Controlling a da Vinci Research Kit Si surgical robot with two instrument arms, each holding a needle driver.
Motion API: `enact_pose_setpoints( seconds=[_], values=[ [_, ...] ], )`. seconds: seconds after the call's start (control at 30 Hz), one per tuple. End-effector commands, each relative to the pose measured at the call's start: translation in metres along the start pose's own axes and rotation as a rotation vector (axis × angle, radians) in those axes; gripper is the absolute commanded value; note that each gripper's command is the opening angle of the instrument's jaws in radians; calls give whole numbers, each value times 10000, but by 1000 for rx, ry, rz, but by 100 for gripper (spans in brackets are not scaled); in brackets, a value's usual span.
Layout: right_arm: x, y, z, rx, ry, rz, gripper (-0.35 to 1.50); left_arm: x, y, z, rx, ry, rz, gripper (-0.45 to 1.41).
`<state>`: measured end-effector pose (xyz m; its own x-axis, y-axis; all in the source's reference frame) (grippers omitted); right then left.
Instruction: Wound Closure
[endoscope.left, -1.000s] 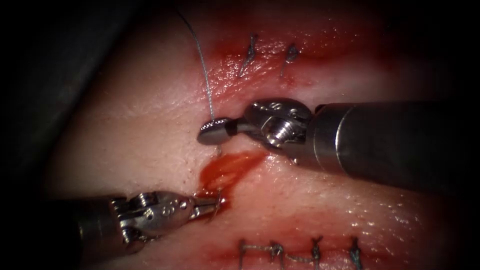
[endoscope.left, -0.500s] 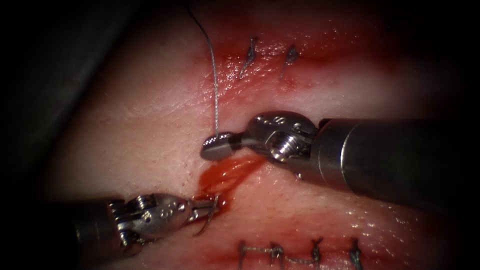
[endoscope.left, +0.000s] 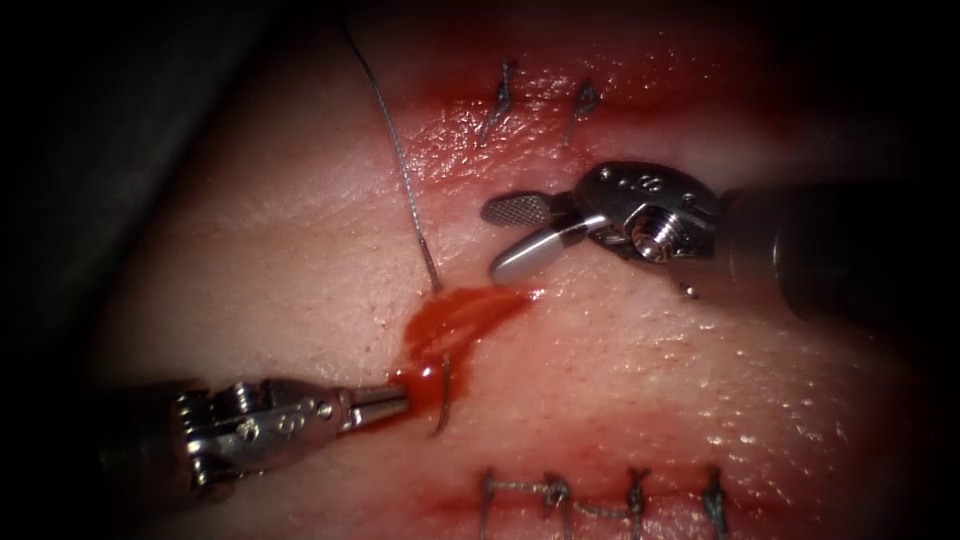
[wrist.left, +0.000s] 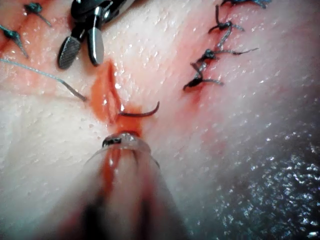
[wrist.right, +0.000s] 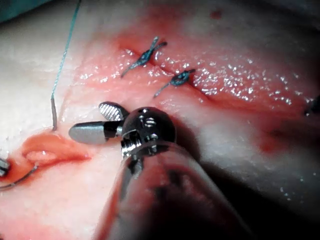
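Landmark: the cut (endoscope.left: 455, 322). At its lower end the left tool (endoscope.left: 385, 402) is closed beside the needle (endoscope.left: 443, 396), which sits unheld in the tissue (endoscope.left: 300, 260). Thread (endoscope.left: 400, 165) enters at the upper end. The right tool (endoscope.left: 510, 238) has released it and retreated, jaws apart, holding nothing. Old stitches (endoscope.left: 600, 495) lie beyond the needle; the nearer tissue is open room.

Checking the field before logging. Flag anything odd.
Red fluid pools in the open cut. The needle sits partly in the tissue, its free end unheld; both pincers, left and right, hold nothing.
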<state>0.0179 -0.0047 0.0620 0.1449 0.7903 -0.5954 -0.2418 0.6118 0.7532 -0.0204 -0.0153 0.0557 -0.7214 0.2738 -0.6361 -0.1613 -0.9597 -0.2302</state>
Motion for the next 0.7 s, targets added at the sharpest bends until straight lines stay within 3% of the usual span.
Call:
enact_pose_setpoints(
  seconds=[0.03,0.13,0.27,0.5,0.7],
  values=[
    [2,11,-4,-17,20,6,145,0,-1,11,-15,34,13,14],
    [1,13,-12,-18,30,-1,143,3,-7,15,0,118,51,42],
    [-4,16,-10,-20,37,-7,141,13,-5,16,-84,320,104,47],
    [-9,22,-9,-21,47,-12,141,14,4,17,-66,336,185,44],
    [-16,22,-5,-24,51,-20,136,36,14,19,-28,373,196,44]
  ],
)
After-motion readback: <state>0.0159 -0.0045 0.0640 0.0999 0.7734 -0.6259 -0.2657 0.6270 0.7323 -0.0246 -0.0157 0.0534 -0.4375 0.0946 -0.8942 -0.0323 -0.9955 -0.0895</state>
